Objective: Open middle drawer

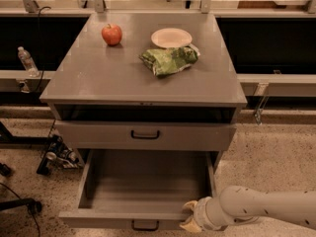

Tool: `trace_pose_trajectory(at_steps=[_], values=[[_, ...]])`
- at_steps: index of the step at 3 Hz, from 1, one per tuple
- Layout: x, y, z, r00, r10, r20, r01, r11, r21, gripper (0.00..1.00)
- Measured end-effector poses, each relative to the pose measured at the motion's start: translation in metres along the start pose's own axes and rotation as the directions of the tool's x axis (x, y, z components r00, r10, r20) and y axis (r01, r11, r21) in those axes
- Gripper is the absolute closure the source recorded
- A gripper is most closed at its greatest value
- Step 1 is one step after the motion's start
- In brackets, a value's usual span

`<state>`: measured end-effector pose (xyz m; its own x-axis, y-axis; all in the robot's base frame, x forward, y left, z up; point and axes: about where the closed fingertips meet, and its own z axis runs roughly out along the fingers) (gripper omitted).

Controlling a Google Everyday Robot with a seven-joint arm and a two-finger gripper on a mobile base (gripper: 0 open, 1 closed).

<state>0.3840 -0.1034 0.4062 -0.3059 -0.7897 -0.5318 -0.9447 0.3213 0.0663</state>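
At cabinet (98, 78) lower right front | gripper (190, 218) on middle drawer (148, 191) front rim, right of handle (145, 225) | grip state: can't tell | drawer stands pulled out, long axis left-right, mostly left of gripper

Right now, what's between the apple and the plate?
Nothing: the camera view shows only bare grey cabinet top between the apple and the plate. The gripper sits lower down, at the front edge of the open drawer.

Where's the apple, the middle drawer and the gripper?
apple (112, 34): camera view, its red middle.
middle drawer (148, 186): camera view, its bare floor.
gripper (190, 216): camera view, its tip, at the drawer's front right.
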Motion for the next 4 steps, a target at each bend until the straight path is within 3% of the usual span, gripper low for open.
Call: trace_pose_trajectory(at_steps=[3,4], values=[[-0.003,0.000,0.001,1.000,0.000,0.006,0.001,1.0000,-0.005,0.15],[-0.013,-0.013,-0.011,0.999,0.011,0.034,-0.012,0.9995,0.028,0.00]])
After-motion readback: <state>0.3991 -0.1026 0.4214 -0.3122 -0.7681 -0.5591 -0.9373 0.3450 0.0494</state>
